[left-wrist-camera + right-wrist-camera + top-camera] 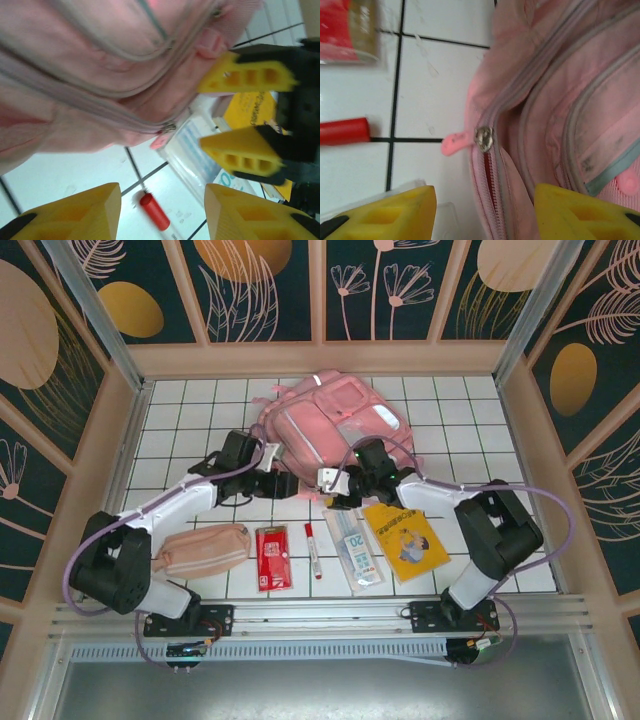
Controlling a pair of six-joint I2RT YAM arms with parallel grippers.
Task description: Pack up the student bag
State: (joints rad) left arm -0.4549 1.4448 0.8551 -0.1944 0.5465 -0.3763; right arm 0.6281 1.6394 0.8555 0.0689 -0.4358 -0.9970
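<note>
Over the white tiled table [180, 420], from above, one student bag [330, 425] lies flat at the far middle. Both my arms reach to its near edge. My left gripper [285, 483] sits at the bag's near-left corner and my right gripper [335, 480] just beside it, at the near edge. Five loose things lie in a row on the near side of the bag: one pencil pouch [205, 548], one red packet [272, 557], one red marker [313, 549], one clear packet [357, 548] and one yellow booklet [404, 540].

From my left wrist, I count four yellow fingers. My own two [75, 212] stand well apart with nothing between them but tile and the marker's red cap. The right gripper's two fingers [245, 77] are also spread, with nothing clamped between them. The bag fills the upper left, and one zipper slider [167, 129] hangs at the lower edge, touching neither gripper.

From my right wrist, my two fingers [385, 212] are parted about halfway and grip nothing. The bag's zipped edge runs up between them. One metal slider and its one pink pull tab [455, 144] sit beyond my fingertips, and the zip below the slider gapes slightly. Left of the bag lie the marker and a corner of the red packet.
</note>
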